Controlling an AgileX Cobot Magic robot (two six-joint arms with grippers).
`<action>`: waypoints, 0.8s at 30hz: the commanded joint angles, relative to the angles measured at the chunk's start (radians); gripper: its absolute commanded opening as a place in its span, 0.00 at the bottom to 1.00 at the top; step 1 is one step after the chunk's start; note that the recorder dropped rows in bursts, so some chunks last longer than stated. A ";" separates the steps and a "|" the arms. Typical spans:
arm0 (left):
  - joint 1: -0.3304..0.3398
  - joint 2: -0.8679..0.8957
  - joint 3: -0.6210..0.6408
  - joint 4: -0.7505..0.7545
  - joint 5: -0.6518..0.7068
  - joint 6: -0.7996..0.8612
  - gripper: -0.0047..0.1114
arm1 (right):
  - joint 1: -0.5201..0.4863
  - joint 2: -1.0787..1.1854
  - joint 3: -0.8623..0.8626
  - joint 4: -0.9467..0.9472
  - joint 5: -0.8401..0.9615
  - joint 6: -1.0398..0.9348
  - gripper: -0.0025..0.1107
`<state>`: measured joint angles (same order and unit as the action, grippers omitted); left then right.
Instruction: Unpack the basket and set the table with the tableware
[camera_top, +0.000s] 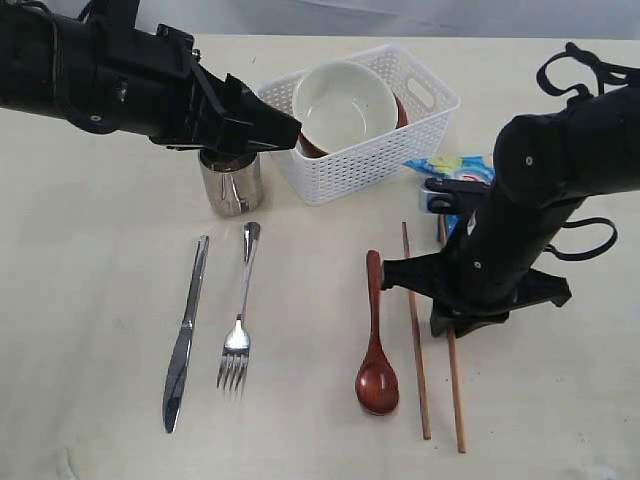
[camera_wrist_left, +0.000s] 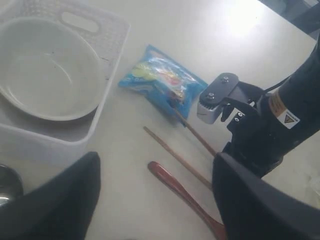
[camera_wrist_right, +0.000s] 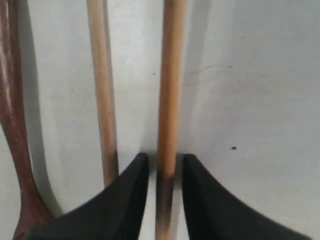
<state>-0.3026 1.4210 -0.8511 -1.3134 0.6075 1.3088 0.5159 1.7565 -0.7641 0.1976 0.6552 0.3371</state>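
Observation:
The white basket (camera_top: 370, 160) stands at the back of the table (camera_top: 100, 250). It holds the cream bowl (camera_top: 345, 100), which rests on the brown plate (camera_top: 312, 148). Laid out in front are the steel cup (camera_top: 230, 185), knife (camera_top: 185, 335), fork (camera_top: 238, 320), wooden spoon (camera_top: 376, 340) and two chopsticks (camera_top: 416, 340) (camera_top: 456, 390). My left gripper (camera_top: 270, 125) hovers open between the cup and the basket, nothing between its fingers (camera_wrist_left: 75, 200). My right gripper (camera_wrist_right: 165, 165) is low on the table and straddles the right-hand chopstick (camera_wrist_right: 170, 75). A thin gap shows on each side of that chopstick.
A blue chip bag (camera_top: 455, 165) lies on the table to the right of the basket, partly behind my right arm. The other chopstick (camera_wrist_right: 100, 75) and the spoon handle (camera_wrist_right: 12, 100) lie close beside the right gripper's fingers.

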 joint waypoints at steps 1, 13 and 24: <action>0.002 -0.011 0.006 0.003 0.007 -0.009 0.56 | 0.001 0.000 0.004 -0.008 -0.022 -0.007 0.37; 0.002 -0.011 0.006 0.002 0.007 -0.012 0.56 | 0.001 -0.075 -0.025 -0.023 -0.019 -0.022 0.37; 0.002 -0.011 0.006 0.005 0.007 -0.012 0.56 | -0.001 -0.085 -0.026 -0.023 -0.133 -0.038 0.37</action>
<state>-0.3026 1.4210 -0.8511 -1.3134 0.6075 1.3049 0.5176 1.6800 -0.7848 0.1867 0.5531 0.3090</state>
